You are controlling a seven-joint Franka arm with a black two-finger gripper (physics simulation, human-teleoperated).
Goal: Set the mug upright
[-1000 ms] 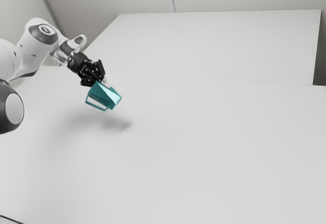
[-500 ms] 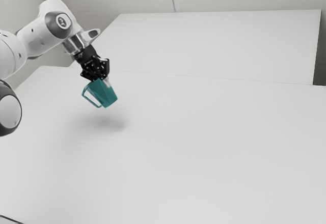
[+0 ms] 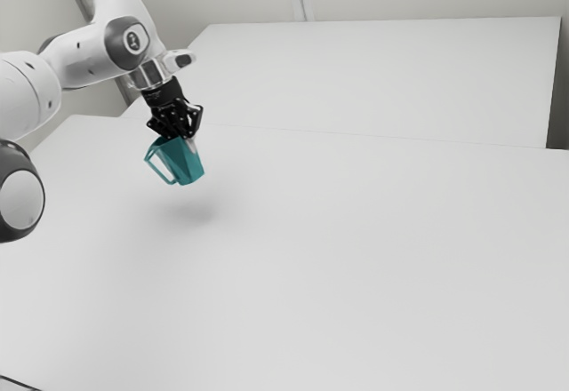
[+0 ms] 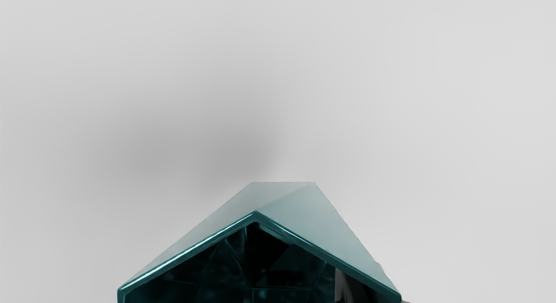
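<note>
Mug [image 3: 186,165] is held aloft, tilted, above the table [image 3: 338,267], its wall pinched by the nearly closed gripper [image 3: 188,144].

Wrist view's bottom edge crops mug [image 4: 321,238]; pincer [image 3: 188,140] tips partly hidden; exterior view's left edge crops arm [image 3: 78,59].

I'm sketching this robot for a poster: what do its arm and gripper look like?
The arm is glossy white and rounded, with dark grey rings around pale round joint caps, one carrying a small dark marking. Near the hand it turns silvery grey. The gripper is black and angular, with small light dots.
</note>
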